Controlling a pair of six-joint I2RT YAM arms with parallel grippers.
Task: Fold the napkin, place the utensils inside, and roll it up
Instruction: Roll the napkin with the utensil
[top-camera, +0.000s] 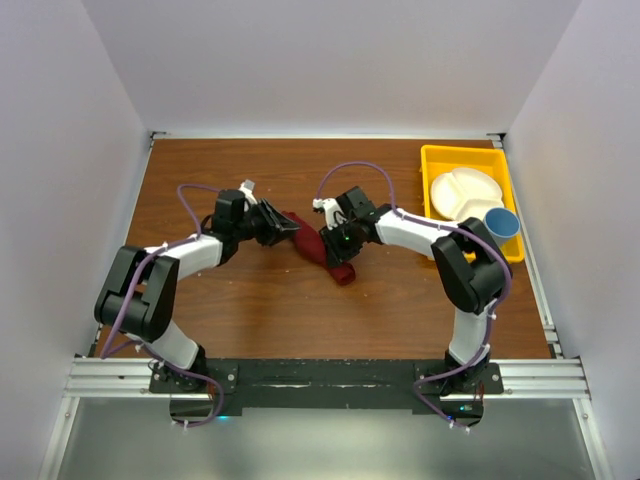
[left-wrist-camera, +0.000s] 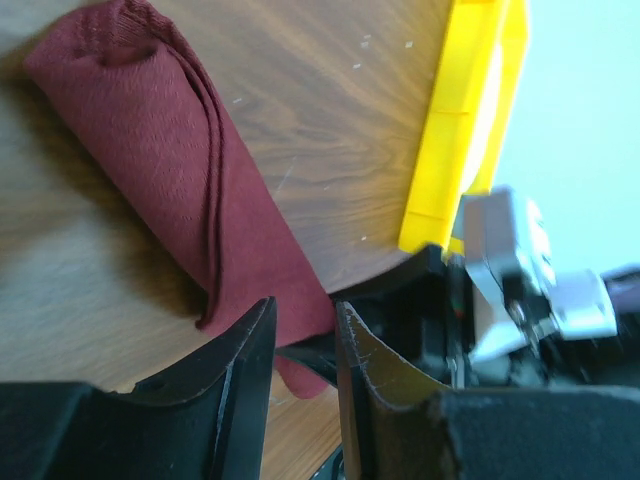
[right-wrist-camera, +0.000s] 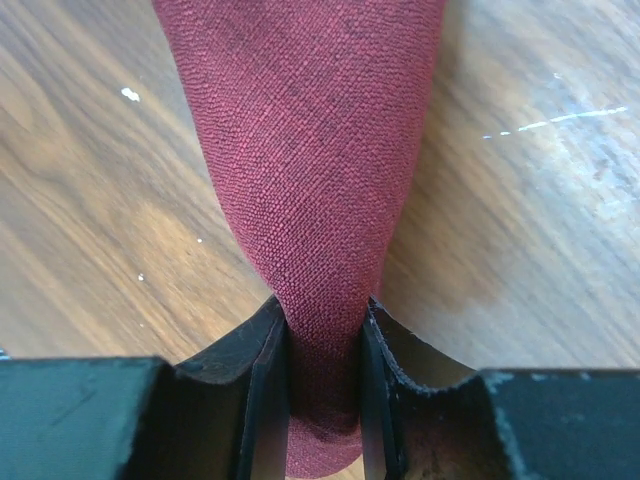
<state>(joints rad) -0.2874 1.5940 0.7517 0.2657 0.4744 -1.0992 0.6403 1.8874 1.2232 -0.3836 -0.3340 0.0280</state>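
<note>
"Maroon napkin (top-camera: 341, 270), wasn't it? Where did it lie?"

"Rolled into a long bundle on the wooden table (top-camera: 250, 310), about the middle. It slanted between the two arms, one end farther back and to the left, the other nearer and to the right."

"And the grippers?"

"The right gripper (right-wrist-camera: 325, 318) had both fingers pressed against a narrowed stretch of the roll, close to its nearer end. Cloth filled the whole gap between them. The left gripper (left-wrist-camera: 303, 318) was at the far end, fingers drawn close but with no fabric between them."

"Anything else on the table?"

"A yellow tray (top-camera: 432, 155) sat in the far right corner, well apart from the napkin. It held a white divided plate (top-camera: 462, 192) and a blue cup (top-camera: 502, 222) at its nearer end."
</note>
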